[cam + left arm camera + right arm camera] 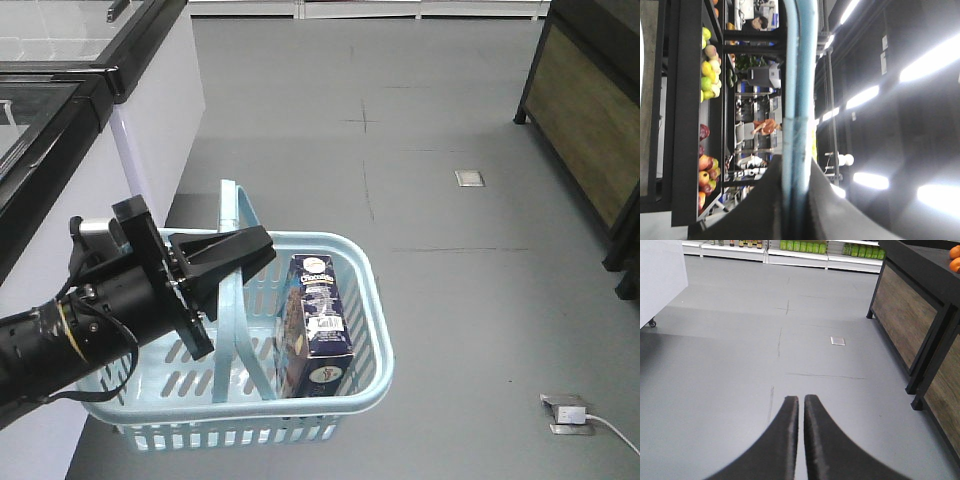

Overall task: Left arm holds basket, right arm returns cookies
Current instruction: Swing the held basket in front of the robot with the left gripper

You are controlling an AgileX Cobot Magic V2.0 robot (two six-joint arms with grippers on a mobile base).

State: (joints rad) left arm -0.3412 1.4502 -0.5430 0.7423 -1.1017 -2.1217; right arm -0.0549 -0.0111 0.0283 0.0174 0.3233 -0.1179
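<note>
The light blue basket (375, 300) hangs well above the grey floor, its two looped handles (235, 215) brought together. My left gripper (262, 250) is shut on those handles; in the left wrist view the blue handles (799, 75) run straight between the dark jaws of the left gripper (796, 162). The cookies (318, 310), a tall dark navy box with a barcode, stand leaning inside the basket's right half. My right gripper (801, 399) shows only in its own wrist view, shut with a hairline gap and nothing in it, over bare floor away from the basket.
A white freezer cabinet (60, 120) with black-framed glass lids runs along the left. A black stand with wood panels (590, 120) lines the right. A floor socket plate (468, 178) and a power box with cable (565, 412) lie on the floor. Shelves of bottles and green goods stand behind.
</note>
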